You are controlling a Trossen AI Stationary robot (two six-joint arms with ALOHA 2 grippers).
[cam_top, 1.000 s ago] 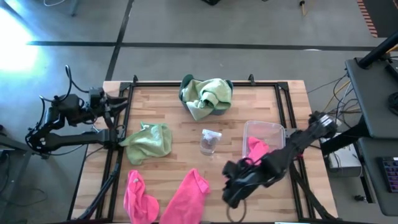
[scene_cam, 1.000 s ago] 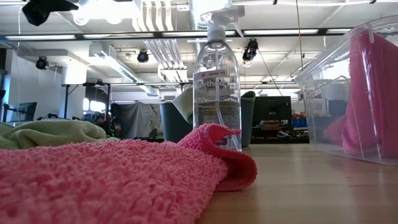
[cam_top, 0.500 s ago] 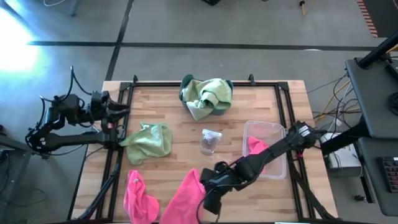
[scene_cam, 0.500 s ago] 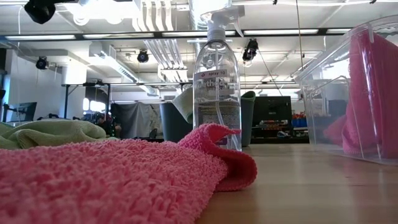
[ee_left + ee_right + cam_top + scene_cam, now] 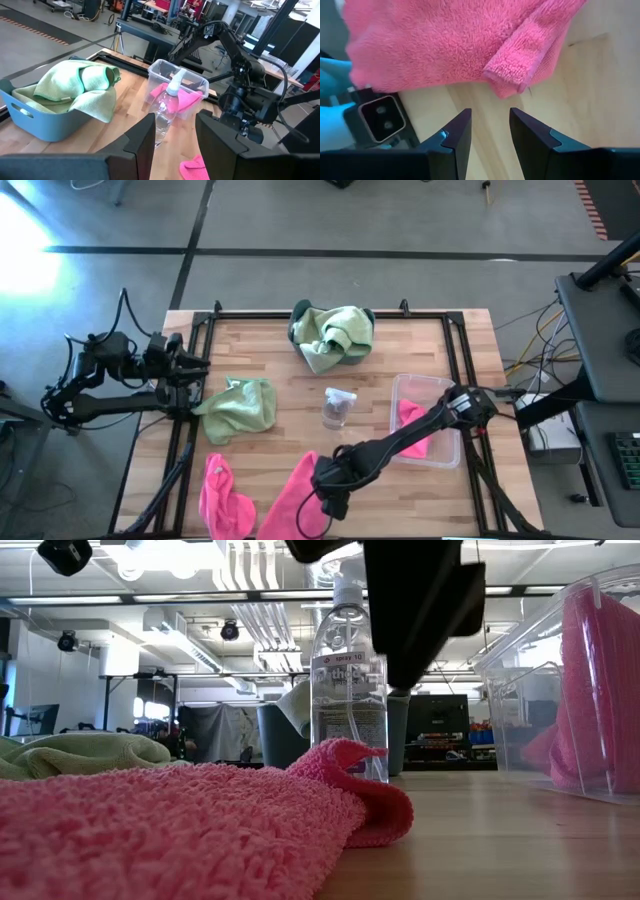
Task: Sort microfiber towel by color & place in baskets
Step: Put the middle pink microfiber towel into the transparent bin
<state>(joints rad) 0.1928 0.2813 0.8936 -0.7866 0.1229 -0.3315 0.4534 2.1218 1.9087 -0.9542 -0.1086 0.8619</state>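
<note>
Right claw (image 5: 486,131), fingers apart and empty, hovers just beside the pink towel (image 5: 445,37); left claw (image 5: 175,145) open, empty.

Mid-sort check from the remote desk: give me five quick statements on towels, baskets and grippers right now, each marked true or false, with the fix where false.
1. The right gripper hovers open over a pink towel at the table's near edge. True.
2. The clear basket holds a green towel. False: a pink one lies in it.
3. The blue basket has green towels piled in it. True.
4. The left gripper is shut on a green towel. False: it is open and empty, at the table's left edge.
5. The spray bottle lies inside the clear basket. False: it stands on the table beside it.
</note>
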